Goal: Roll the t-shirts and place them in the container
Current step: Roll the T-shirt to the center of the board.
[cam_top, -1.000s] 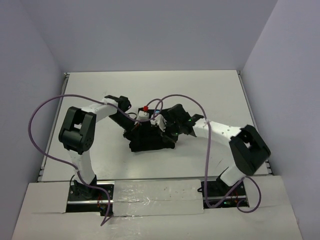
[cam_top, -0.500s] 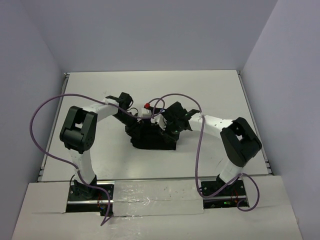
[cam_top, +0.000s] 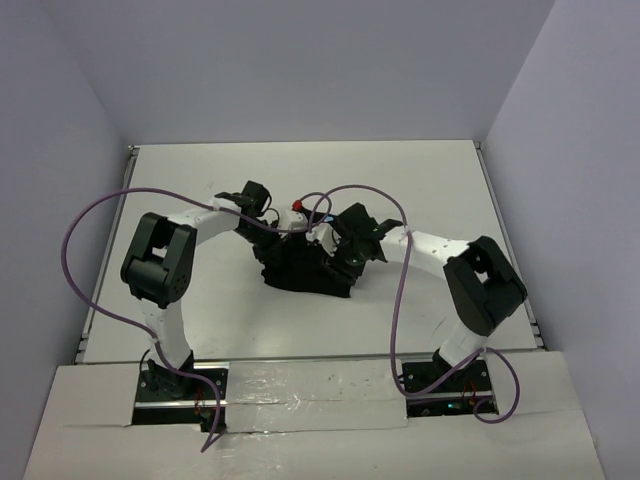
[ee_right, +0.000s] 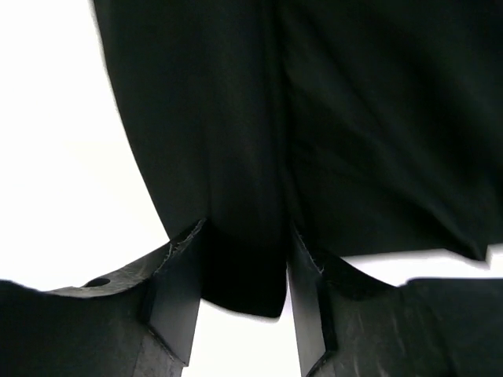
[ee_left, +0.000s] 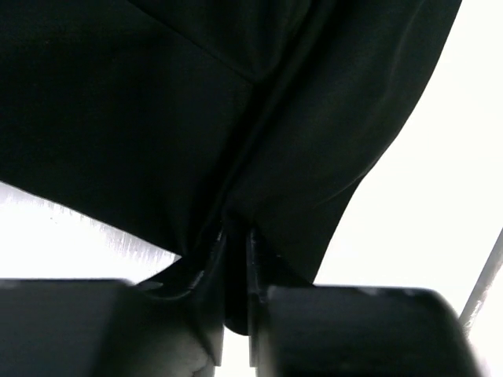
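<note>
The shirt lay bunched mid-bench, long axis left to right. The left claw pinched its left end, nearly closed; the right claw straddled the other, jaws apart.

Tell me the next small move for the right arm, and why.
Probably ease the right gripper back off the t-shirt: its jaws stand apart with a fold lying loose between them, while the left gripper pinches another fold.

no text or label can be read anywhere.
</note>
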Motion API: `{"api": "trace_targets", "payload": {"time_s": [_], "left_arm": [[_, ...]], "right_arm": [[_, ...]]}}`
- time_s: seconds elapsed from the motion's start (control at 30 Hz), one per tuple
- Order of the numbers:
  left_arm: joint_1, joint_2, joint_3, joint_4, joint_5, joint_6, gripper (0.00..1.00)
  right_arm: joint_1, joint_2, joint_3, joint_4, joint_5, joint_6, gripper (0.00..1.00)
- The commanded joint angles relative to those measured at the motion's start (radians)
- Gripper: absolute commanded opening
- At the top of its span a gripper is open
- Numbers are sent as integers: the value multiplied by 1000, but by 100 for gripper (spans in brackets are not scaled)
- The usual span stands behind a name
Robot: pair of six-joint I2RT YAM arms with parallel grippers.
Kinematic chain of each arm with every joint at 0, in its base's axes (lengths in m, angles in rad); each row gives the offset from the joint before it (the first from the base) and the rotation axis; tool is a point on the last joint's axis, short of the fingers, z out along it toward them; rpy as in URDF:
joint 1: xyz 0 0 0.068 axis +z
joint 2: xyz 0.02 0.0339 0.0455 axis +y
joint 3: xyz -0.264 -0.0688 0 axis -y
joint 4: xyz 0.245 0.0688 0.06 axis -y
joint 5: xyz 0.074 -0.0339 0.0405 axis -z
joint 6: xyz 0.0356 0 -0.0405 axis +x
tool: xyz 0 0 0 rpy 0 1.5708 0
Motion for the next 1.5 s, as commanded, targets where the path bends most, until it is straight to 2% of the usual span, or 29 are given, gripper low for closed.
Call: {"api": "trace_targets", "payload": {"time_s": [0.0, 0.13, 0.2, 0.23, 0.27, 0.4, 0.47, 0.5, 0.53, 0.6, 0.63, 0.67, 0.7, 0.73, 0.77, 0.8, 0.9, 0.97, 1.03, 1.17, 1.2, 1.47], "left_arm": [[-18, -29, -2, 50, -53, -11, 13], [-22, -26, 6, 41, -13, -42, 0], [-22, -27, 4, 44, -7, -62, 0], [-22, -27, 1, 47, -6, -71, 0], [-22, -27, 1, 49, -6, -82, 0], [-24, -29, 3, 50, -19, -109, 0], [-24, -32, 4, 52, -10, -134, 0], [-22, -33, 4, 58, -8, -149, 0], [-24, -35, 4, 62, -5, -163, 0], [-22, -39, 0, 76, -5, -211, 0], [-22, -39, 0, 91, -8, -226, 0], [-24, -41, -3, 99, -10, -259, 0], [-25, -41, -3, 105, -17, -277, 0], [-27, -38, -3, 115, -19, -307, 0], [-27, -36, -3, 118, -20, -321, 0], [-29, -36, -3, 122, -19, -333, 0], [-33, -33, -3, 127, -13, -372, 0], [-41, -32, 0, 121, -17, -389, 0], [-45, -32, 3, 115, -20, -395, 0], [-64, -30, 13, 105, -23, -398, 3], [-67, -30, 19, 102, -23, -393, 7], [-99, -30, 49, 110, -114, -355, 23]], "right_arm": [[-24, -95, -32, 12, 140, 69, 51], [-46, -245, -79, 57, 209, 106, 55], [-54, -313, -104, 116, 244, 138, 55], [-55, -351, -117, 141, 247, 150, 72], [-60, -432, -151, 207, 244, 171, 100], [-98, -628, -283, 451, 163, 272, 100], [-124, -686, -354, 595, 273, 433, 100], [-139, -689, -360, 601, 301, 461, 100], [-156, -685, -349, 591, 251, 465, 100], [-173, -650, -308, 481, 228, 489, 100], [-176, -634, -264, 442, 223, 512, 90], [-175, -619, -248, 360, 203, 597, 75], [-173, -591, -240, 336, 192, 654, 41], [-170, -582, -252, 341, 142, 761, 20], [-157, -577, -265, 350, 139, 805, 5], [-94, -580, -304, 365, 155, 849, 0], [65, -599, -396, 504, 249, 949, 0], [87, -577, -427, 597, 263, 1056, 0], [87, -513, -435, 608, 283, 1130, 0], [72, -396, -406, 594, 359, 1175, 0], [61, -380, -403, 598, 363, 1188, 0], [-50, -286, -429, 620, 419, 1325, 0]]}}
